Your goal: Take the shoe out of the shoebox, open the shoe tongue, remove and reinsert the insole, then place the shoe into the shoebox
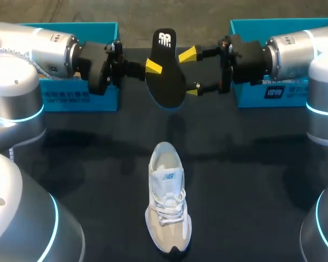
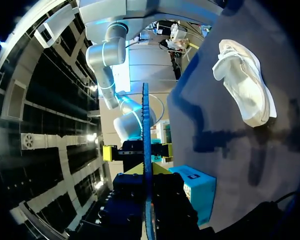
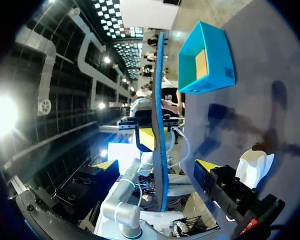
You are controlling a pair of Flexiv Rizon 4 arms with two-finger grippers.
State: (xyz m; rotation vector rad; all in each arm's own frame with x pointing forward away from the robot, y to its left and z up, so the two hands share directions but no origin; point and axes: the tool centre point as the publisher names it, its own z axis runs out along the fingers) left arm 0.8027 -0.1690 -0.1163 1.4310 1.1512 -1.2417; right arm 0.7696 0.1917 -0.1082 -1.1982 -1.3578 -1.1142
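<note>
Head view: your left gripper (image 1: 152, 68) is clamped on the black insole (image 1: 167, 82), one yellow tip pressed flat to its face, and holds it in the air above the far part of the black table (image 1: 251, 180). Your right gripper (image 1: 190, 73) faces it from the other side with its fingers spread wide, one above and one below the insole's edge; they do not appear to be touching it. The white and grey sneaker (image 1: 167, 202) lies upright on the table near you, well apart from the insole, its toe pointing your way. A blue box (image 1: 82, 95) sits at the far left behind your left arm and a second blue box (image 1: 279, 90) at the far right behind your right arm. In the left wrist view you see the insole (image 2: 146, 130) edge-on, rising from between the closed fingers of the gripper (image 2: 148, 170), with the sneaker (image 2: 245, 85) off to one side on the table. In the right wrist view the insole (image 3: 160, 125) stands edge-on in the gap between the wide fingers of that gripper (image 3: 157, 166).
</note>
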